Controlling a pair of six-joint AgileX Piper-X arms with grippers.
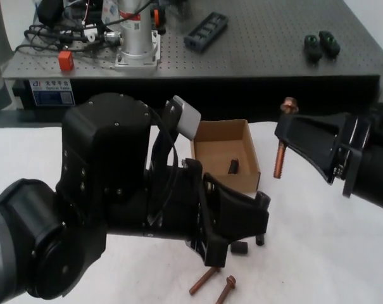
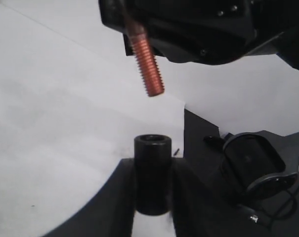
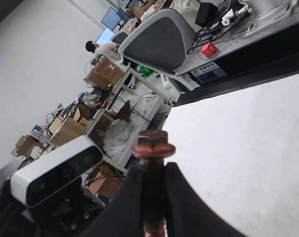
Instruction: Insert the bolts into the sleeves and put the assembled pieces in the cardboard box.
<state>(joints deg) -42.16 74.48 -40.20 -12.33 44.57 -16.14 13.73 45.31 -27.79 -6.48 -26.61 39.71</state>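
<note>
My left gripper [image 2: 152, 200] is shut on a black sleeve [image 2: 151, 177], held upright with its open bore facing up. In the high view the left gripper [image 1: 245, 215] hangs just in front of the cardboard box [image 1: 207, 136]. My right gripper [image 3: 153, 197] is shut on a copper bolt [image 3: 153, 148], gripped just under its hex head. That bolt [image 1: 280, 149] hangs threads down from the right gripper [image 1: 285, 130], to the right of the box. From the left wrist view the bolt's threaded tip [image 2: 147, 64] is a little above the sleeve's opening, slightly tilted and apart from it.
One black assembled piece [image 1: 234, 166] lies inside the box. Two loose copper bolts [image 1: 204, 280] [image 1: 226, 289] and two black sleeves [image 1: 238, 248] [image 1: 259, 240] lie on the white table near the front. A raised black bench with equipment runs along the back.
</note>
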